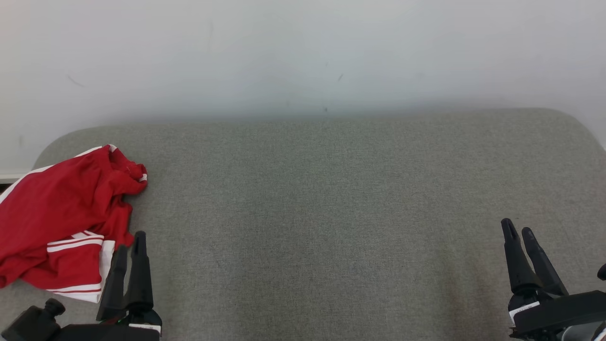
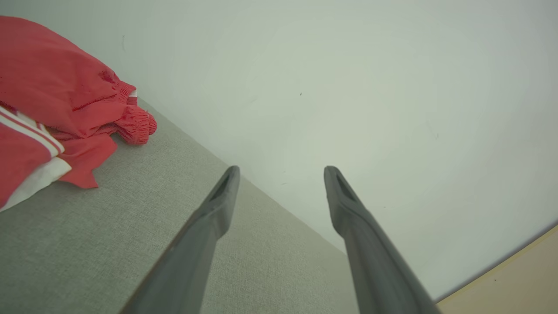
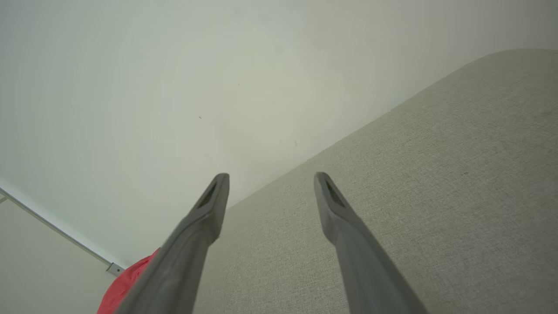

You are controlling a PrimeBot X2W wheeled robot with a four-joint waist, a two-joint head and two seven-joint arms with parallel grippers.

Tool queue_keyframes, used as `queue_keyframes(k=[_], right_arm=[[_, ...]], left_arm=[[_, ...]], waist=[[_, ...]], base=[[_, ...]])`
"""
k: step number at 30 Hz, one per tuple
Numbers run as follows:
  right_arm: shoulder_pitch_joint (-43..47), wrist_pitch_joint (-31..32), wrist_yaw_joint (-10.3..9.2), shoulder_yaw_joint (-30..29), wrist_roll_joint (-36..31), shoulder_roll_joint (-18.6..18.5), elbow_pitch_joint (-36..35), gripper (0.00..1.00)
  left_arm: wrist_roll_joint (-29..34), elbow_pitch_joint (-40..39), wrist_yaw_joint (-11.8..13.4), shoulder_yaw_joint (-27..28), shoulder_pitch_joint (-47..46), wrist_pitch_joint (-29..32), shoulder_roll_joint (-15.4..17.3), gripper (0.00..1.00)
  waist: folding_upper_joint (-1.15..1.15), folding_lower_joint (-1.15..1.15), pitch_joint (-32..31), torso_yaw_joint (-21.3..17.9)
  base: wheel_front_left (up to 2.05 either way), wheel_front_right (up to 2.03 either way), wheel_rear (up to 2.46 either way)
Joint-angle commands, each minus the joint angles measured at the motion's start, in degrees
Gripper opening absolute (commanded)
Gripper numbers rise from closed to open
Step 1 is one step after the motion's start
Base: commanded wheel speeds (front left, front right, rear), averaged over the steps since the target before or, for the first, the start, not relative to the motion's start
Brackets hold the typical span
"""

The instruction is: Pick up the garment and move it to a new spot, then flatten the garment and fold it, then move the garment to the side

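Note:
A crumpled red garment (image 1: 61, 213) with white stripes lies in a heap at the left end of the grey fabric surface (image 1: 331, 213). In the left wrist view the garment (image 2: 52, 100) fills the upper left; a small red edge of the garment (image 3: 126, 283) peeks in at the bottom of the right wrist view. My left gripper (image 1: 131, 241) hovers open just right of the heap's near corner, nothing between its fingers (image 2: 218, 205). Far off at the lower right, my right gripper (image 1: 517, 229) is open and holds nothing; its fingers (image 3: 340, 213) point over bare fabric.
A pale wall (image 1: 303, 57) rises right behind the grey surface. The surface's back corners are rounded. A strip of beige floor (image 2: 514, 283) shows past the wall's base in the left wrist view.

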Motion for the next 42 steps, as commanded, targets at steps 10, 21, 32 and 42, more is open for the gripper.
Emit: queue_keyframes(k=[10, 21, 32, 42], right_arm=[[-1.1, -2.7, 0.02, 1.2, -11.1, -0.2, 1.2, 1.00], [-1.0, -4.1, 0.02, 3.5, -19.6, -0.6, 4.0, 1.00], [-1.2, -1.6, 0.02, 5.0, -23.4, -1.1, 3.3, 1.00], [-0.4, -0.3, 0.02, 3.9, -27.3, -0.4, 3.5, 1.00]], left_arm=[[12.5, 0.8, 3.0, -1.8, -0.9, -1.2, 2.3, 1.00], [20.0, 3.8, 2.5, -4.0, -1.4, 0.2, 3.3, 1.00], [23.1, 3.9, 2.0, -3.0, -2.3, 4.0, 3.8, 1.00], [26.7, 3.7, 4.1, -2.1, -1.1, 5.7, 3.6, 1.00]], waist=[[0.00, 0.00, -0.4, -0.2], [0.00, 0.00, -1.1, 0.2], [0.00, 0.00, -1.6, 0.5], [0.01, 0.00, -2.2, 0.6]], base=[[0.00, 0.00, 0.00], [0.00, 0.00, 0.00], [0.00, 0.00, 0.00], [0.00, 0.00, 0.00]])
